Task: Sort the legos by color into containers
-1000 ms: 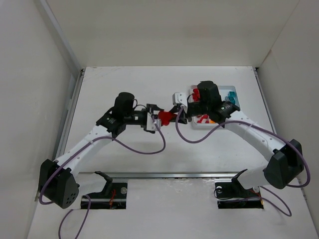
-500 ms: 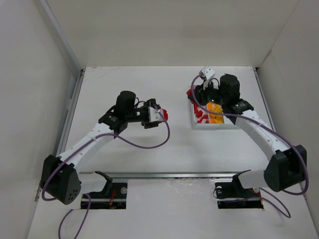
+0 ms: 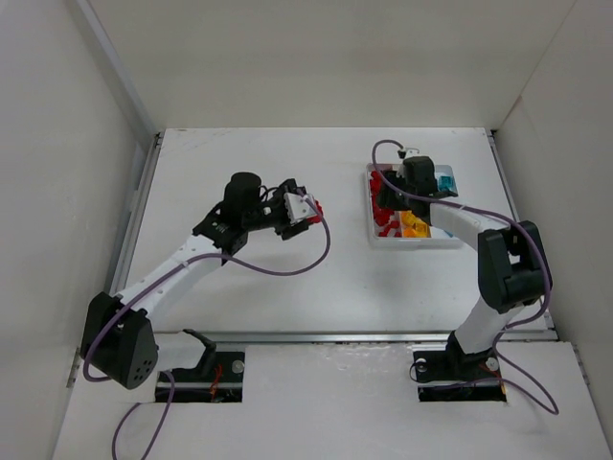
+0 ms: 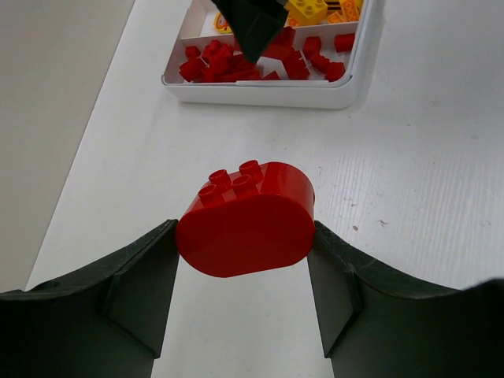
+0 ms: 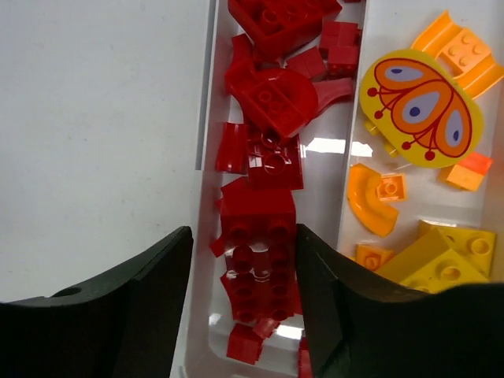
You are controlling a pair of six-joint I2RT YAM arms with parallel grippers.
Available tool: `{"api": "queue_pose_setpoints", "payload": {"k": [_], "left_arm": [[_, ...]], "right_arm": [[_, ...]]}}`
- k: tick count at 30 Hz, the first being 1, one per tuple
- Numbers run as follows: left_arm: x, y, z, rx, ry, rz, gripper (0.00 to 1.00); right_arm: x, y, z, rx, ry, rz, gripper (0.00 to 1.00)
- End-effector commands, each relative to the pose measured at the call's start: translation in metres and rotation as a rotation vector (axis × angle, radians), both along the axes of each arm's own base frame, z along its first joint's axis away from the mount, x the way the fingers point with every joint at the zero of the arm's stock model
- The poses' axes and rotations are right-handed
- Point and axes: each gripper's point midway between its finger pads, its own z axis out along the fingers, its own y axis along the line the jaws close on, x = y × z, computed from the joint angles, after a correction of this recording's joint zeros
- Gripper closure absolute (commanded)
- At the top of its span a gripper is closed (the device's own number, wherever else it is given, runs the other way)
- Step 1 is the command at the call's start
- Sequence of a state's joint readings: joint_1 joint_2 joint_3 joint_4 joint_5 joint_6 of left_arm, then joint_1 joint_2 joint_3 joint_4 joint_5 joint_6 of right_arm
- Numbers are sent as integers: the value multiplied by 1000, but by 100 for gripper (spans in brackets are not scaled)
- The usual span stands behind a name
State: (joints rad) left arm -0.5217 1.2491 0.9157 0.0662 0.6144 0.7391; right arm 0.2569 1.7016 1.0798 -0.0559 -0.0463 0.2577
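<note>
The top external camera sat high above and behind the arm bases. It looked down and toward the far wall, taking in the whole table (image 3: pixel 249 287) from a distance. The left wrist camera rode low behind the left gripper (image 4: pixel 244 236), very near the red rounded brick (image 4: pixel 246 213) between its fingers. It faced right across the table toward the tray (image 4: pixel 260 93). The right wrist camera hung close over the tray (image 5: pixel 206 94), facing almost straight down past the right gripper (image 5: pixel 244 260) into the red and orange-yellow compartments. All three views shared the tray (image 3: pixel 412 243); the left wrist view also caught the right gripper (image 4: pixel 252 27) above it.
</note>
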Motion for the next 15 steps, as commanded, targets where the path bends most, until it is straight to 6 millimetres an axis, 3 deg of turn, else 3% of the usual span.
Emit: {"api": "queue_pose_setpoints", "payload": {"k": [1, 3, 8, 11, 13, 15], "left_arm": [[8, -6, 13, -62, -7, 23, 100], [14, -9, 13, -64, -10, 23, 100], [20, -37, 12, -80, 22, -11, 100], [25, -60, 12, -89, 33, -27, 100], [32, -86, 9, -100, 47, -48, 100], [40, -104, 5, -105, 50, -47, 100]], "right_arm": [[13, 1, 24, 25, -65, -53, 38], [13, 2, 29, 39, -72, -61, 0], [11, -5, 53, 35, -125, -89, 0], [9, -13, 91, 24, -217, -109, 0], [0, -21, 126, 28, -300, -130, 0], [-8, -37, 142, 14, -345, -187, 0]]}}
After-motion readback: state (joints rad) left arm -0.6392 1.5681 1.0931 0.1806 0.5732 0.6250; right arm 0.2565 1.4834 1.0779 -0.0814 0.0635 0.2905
